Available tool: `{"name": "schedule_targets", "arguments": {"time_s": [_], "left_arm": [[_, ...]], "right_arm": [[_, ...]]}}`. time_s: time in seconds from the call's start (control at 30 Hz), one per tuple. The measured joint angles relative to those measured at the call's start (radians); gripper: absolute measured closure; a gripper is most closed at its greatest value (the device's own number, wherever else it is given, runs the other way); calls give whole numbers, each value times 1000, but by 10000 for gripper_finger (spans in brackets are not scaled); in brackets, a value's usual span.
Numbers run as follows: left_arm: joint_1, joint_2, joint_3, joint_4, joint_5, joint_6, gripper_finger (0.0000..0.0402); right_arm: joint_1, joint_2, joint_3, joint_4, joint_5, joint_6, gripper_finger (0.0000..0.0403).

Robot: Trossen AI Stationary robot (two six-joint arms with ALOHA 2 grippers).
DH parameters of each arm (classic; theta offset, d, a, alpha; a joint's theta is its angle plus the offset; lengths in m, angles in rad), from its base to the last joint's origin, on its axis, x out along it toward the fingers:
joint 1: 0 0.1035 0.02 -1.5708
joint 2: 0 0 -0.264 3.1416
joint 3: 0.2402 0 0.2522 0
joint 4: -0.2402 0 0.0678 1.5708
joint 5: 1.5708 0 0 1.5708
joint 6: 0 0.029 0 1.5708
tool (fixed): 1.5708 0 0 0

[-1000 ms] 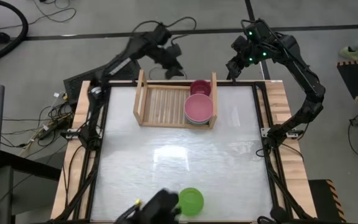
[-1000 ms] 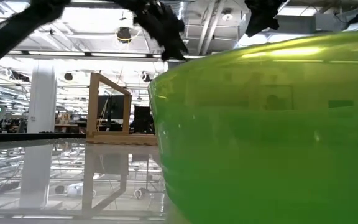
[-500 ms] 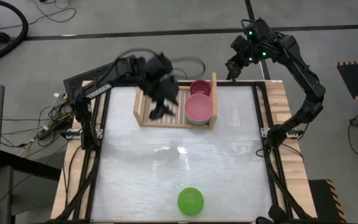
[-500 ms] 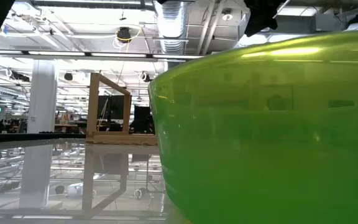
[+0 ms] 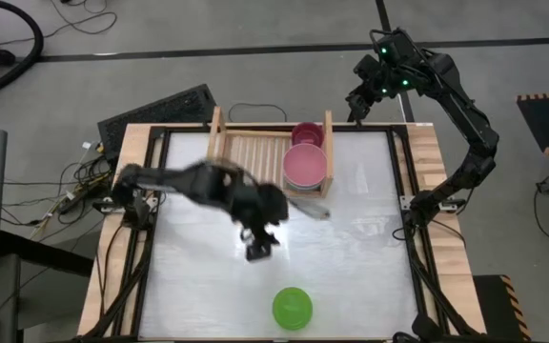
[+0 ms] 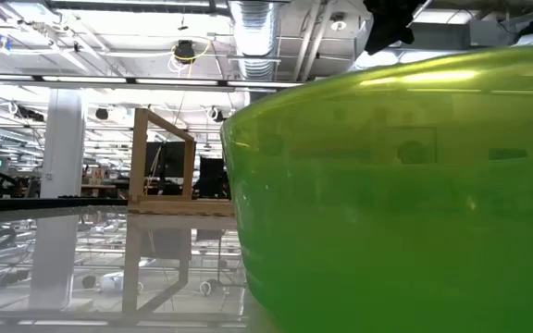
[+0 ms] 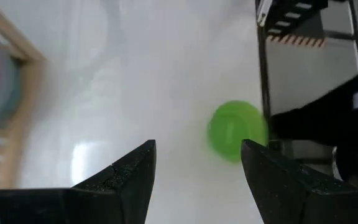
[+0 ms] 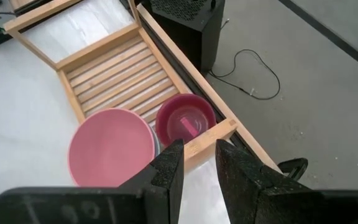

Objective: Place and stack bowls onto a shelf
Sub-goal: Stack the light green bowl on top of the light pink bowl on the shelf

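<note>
The light wooden shelf (image 5: pixel 246 152) lies flat at the desk's far edge, its slatted base bare on the left. At its right end a pink bowl (image 5: pixel 305 166) tops a stack, with a smaller magenta bowl (image 5: pixel 307 133) just behind. A lime green bowl (image 5: pixel 292 308) sits upright, alone near the front edge, well apart from the shelf.

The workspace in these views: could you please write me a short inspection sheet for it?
Surface: white table, glossy, wooden edges.
Job's things: shelf at the far edge holds a pink bowl stacked on others and a magenta bowl; lime green bowl alone at the near edge.
Clutter: nothing seen.
Grippers: left gripper open over mid-table, empty; right gripper above the shelf's far right corner, mostly closed, empty.
Cables: loose ones on the floor left of the table.
Surroundings: grey floor, black keyboard-like panel.
</note>
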Motion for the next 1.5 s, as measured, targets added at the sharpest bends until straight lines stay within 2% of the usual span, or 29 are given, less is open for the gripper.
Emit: {"name": "schedule_targets", "arguments": {"time_s": [0.17,0.33,0.43,0.67,0.97,1.23,1.37,1.5], "left_arm": [[-103,47,-63,130,-83,-169,182],[-169,122,-101,195,-227,-241,182],[-180,183,-102,240,-259,-278,182],[-193,347,-104,274,-163,-311,182],[-192,445,-103,271,-140,-250,182],[-194,497,-102,262,-70,-226,187],[-192,498,-109,254,-59,-184,224],[-185,499,-121,259,-59,-172,298]], "right_arm": [[0,0,0,-55,0,10,284],[4,0,0,-109,-2,30,284],[15,0,0,-128,-2,29,284],[36,1,0,-143,-2,29,284],[76,1,0,-143,-1,26,284],[100,1,0,-143,0,18,284],[98,1,0,-143,0,17,284],[98,1,0,-143,1,11,284]]}}
